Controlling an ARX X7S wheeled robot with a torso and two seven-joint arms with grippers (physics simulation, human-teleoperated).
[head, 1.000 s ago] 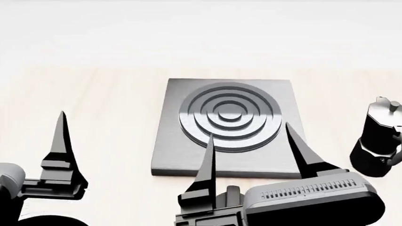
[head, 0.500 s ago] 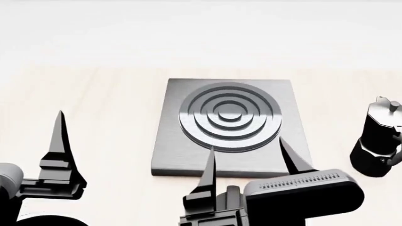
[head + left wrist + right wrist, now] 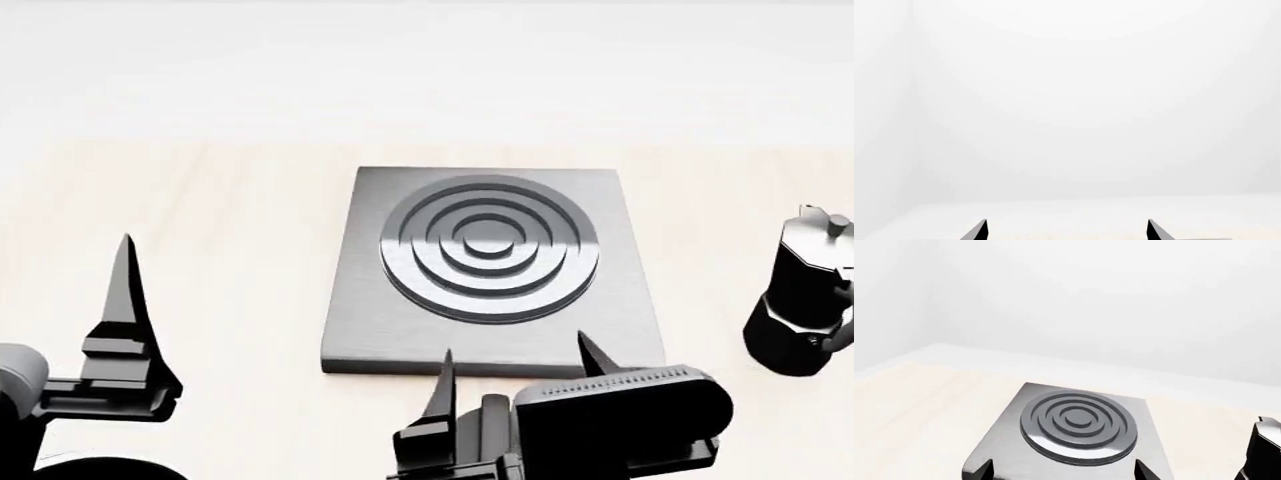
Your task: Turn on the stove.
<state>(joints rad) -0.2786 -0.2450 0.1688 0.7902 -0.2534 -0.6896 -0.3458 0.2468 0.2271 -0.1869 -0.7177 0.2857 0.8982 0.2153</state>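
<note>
**Ana:** Where was the stove [image 3: 490,270] at that moment, and where were your grippers?

**Operator:** It lay flat on the pale wooden table [image 3: 240,220], square to me, with the ringed burner [image 3: 489,248] toward its far half. My right gripper [image 3: 518,352] hovered at the slab's near edge, fingers spread wide apart and holding nothing. In the right wrist view the two fingertips [image 3: 985,469] straddled the slab's near corners. My left gripper [image 3: 1066,229] was well off to the left over bare table, also parted and empty.

**Ana:** And how did you judge the stove would handle?

**Operator:** Stiff, brushed metal, heavy-looking and low. I judged it would not shift under a light touch, and there was no reason to lift it. The burner rings were raised and rigid, but they were not what I had to grip.

**Ana:** So where would you have taken hold?

**Operator:** On the knob, which I could see in the head view. It sat on the near face, in view by my own right gripper's fingers. A small round control like that would want the fingers closed across its sides, then a twist; smooth pads could slip on it, so a firm, centred pinch mattered.

**Ana:** Anything nearby to mind?

**Operator:** The moka pot [image 3: 805,298] stood upright to the right, well apart from the slab, tall enough to tip if my elbow swung.
</note>
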